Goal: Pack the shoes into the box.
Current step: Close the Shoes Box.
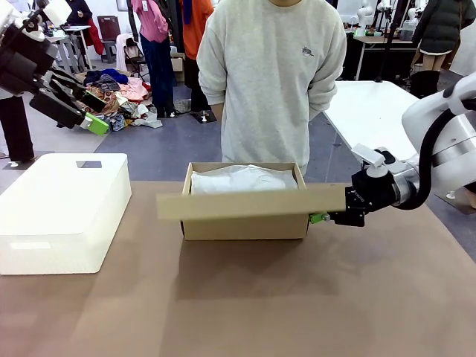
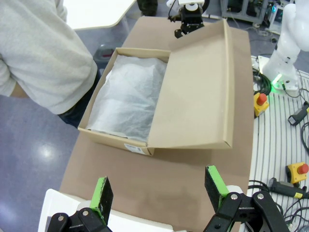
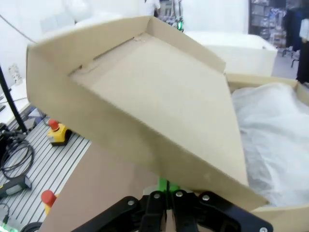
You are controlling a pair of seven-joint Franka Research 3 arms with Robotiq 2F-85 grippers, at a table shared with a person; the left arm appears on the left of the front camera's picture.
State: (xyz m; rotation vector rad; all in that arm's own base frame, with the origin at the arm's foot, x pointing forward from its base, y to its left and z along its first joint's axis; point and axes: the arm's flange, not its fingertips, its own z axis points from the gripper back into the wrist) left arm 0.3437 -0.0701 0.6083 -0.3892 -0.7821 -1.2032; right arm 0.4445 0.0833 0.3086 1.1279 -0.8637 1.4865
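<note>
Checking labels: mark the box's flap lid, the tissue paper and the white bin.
flap lid (image 1: 253,202), front view, middle of its long edge.
tissue paper (image 2: 128,96), left wrist view, centre of the sheet.
white bin (image 1: 63,212), front view, front wall.

A robotics lab: white robot arms (image 2: 289,43) on stands, emergency-stop buttons (image 2: 260,100) with trailing cables, work tables (image 1: 372,111), and clothes heaped on the floor (image 1: 123,100).

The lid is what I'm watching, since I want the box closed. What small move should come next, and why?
Probably swing the lid up and over toward the person. The right gripper is shut on its corner, holding it out level in front of the box. White tissue covers the inside, and the left gripper hangs open, high above the table, apart from the box.
</note>
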